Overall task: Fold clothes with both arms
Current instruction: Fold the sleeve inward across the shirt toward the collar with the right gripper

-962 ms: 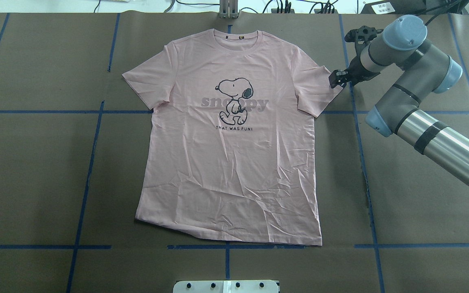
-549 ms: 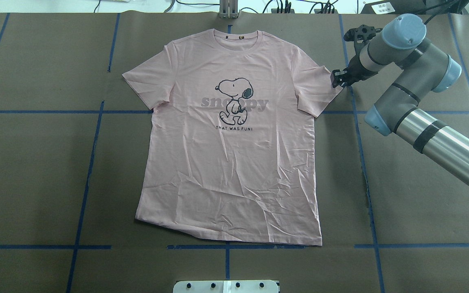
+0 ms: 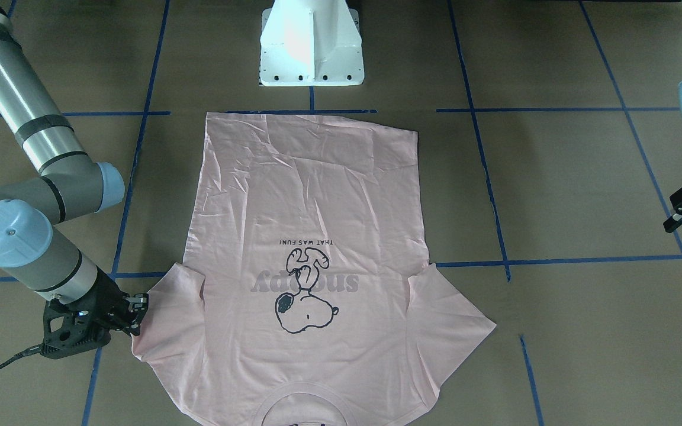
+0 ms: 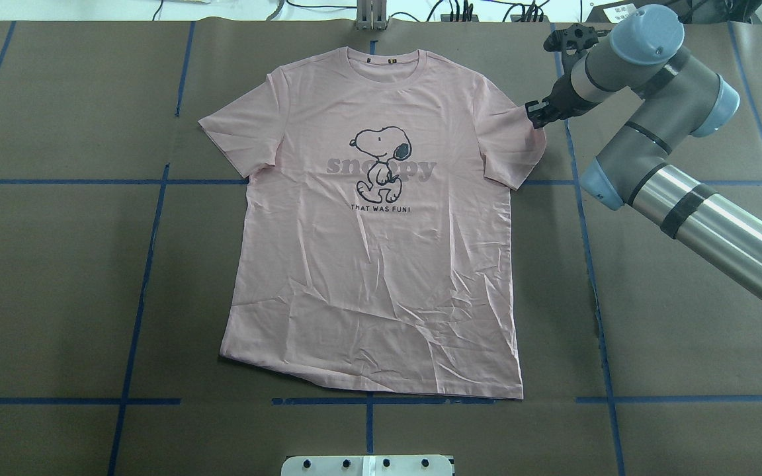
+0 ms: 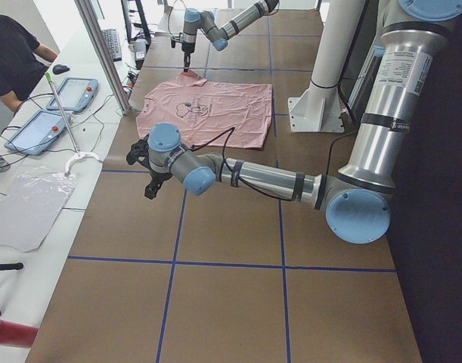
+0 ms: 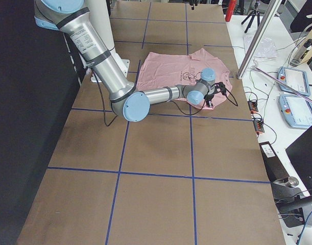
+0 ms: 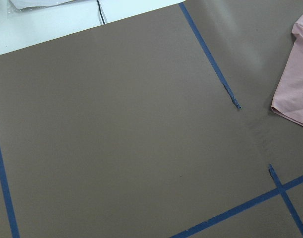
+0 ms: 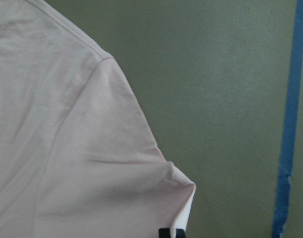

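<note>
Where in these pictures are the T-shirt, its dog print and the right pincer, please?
T-shirt (image 4: 381, 284), overhead view, on its lower front panel.
dog print (image 4: 376, 141), overhead view, on the dog's head.
right pincer (image 4: 533, 114), overhead view, between its fingertips at the sleeve edge.

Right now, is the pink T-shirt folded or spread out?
Spread out. The T-shirt lies flat, print up, with both sleeves and the hem unfolded. The right gripper is at one sleeve's edge.
</note>
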